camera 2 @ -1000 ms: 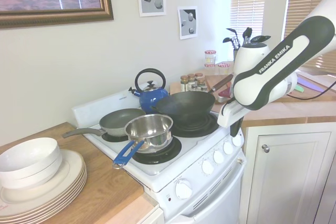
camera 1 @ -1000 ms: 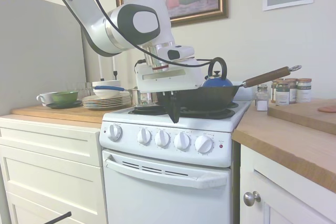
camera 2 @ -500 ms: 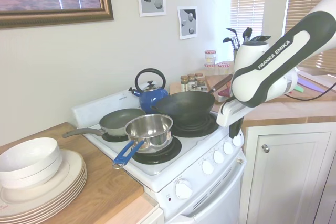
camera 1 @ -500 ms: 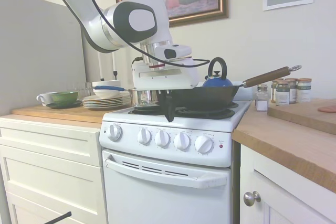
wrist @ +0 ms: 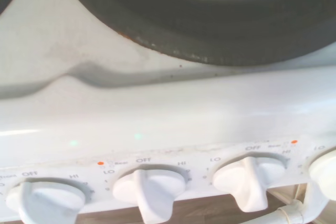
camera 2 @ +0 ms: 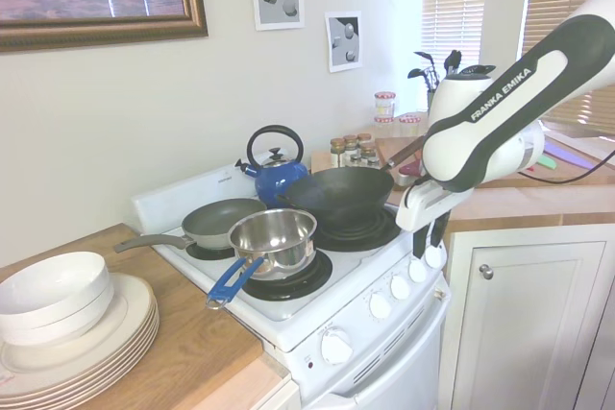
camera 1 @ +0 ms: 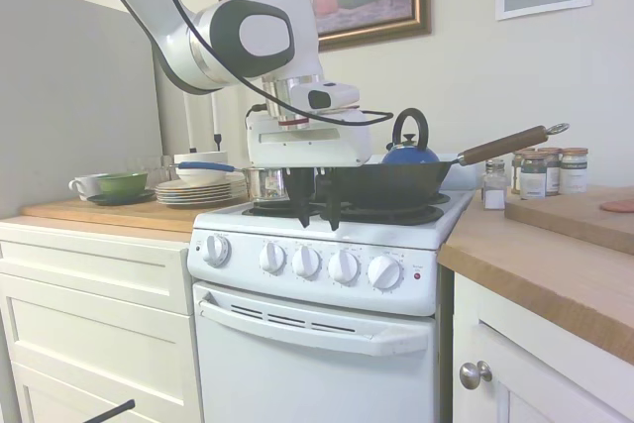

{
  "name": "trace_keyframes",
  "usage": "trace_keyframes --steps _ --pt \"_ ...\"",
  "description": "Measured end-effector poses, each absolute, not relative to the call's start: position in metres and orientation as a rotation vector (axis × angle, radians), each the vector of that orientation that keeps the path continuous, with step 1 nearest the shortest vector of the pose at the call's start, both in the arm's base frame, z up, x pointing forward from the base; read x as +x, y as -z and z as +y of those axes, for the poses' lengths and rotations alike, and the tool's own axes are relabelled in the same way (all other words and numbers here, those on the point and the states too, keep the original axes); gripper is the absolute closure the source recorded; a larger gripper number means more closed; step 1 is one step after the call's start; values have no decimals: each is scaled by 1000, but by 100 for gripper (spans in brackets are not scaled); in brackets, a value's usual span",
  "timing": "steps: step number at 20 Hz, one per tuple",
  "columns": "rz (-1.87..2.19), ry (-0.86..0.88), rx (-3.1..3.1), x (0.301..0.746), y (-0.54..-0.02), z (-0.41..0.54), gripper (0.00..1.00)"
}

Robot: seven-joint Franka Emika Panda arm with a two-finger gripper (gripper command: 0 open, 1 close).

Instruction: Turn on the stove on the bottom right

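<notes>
First exterior view. Stove [camera 1: 317, 334] set between white drawer cabinets [camera 1: 94, 314] and a wood-topped counter [camera 1: 555, 264], its lower part cut off at the picture's bottom edge. Five round knobs [camera 1: 306, 262] in a row along the front panel, small red light [camera 1: 417, 275] at the panel's right end, oven-door handle [camera 1: 312, 327] below. Gripper [camera 1: 317, 213] poised over the stove's front edge, above the knob row and clear of it; two dark fingers [camera 1: 304, 207] parted, gripping nothing. Black wok [camera 1: 396, 183] with wooden handle on a right-side burner, blue kettle [camera 1: 409, 146] behind it, partly hidden. Steel saucepan [camera 1: 263, 183] mostly concealed behind the gripper body. Stacked plates [camera 1: 193, 191] and green bowl [camera 1: 121, 183] on the counter at left; spice jars [camera 1: 540, 173] at the far right.

Second exterior view. Arm entering from the right; gripper [camera 2: 434, 233] partly masked by its own white housing, fingers hard to separate here. Positioned at the stove's front edge near the end knobs. Saucepan with blue handle on the front burner, grey frying pan [camera 2: 221, 221] behind it, wok and kettle beyond. Plates with a white bowl [camera 2: 53, 293] cut off at the lower left corner.

Wrist view. Close and soft-focused. Rim of a black coil burner [wrist: 220, 24] cropped along one edge; white stove top, then three knobs in full with a fourth cut off. "OFF", "LO" and "HI" legible; smaller print indistinct.
</notes>
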State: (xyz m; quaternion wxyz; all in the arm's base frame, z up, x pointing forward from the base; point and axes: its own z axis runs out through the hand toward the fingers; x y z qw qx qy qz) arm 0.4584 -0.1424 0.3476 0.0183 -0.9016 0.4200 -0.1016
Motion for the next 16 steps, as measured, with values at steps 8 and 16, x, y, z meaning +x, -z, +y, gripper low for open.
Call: trace_keyframes --steps 8,16 --pt "1302 316 -2785 459 -351 -140 0" --pt "1310 311 -2777 456 -350 -143 0"
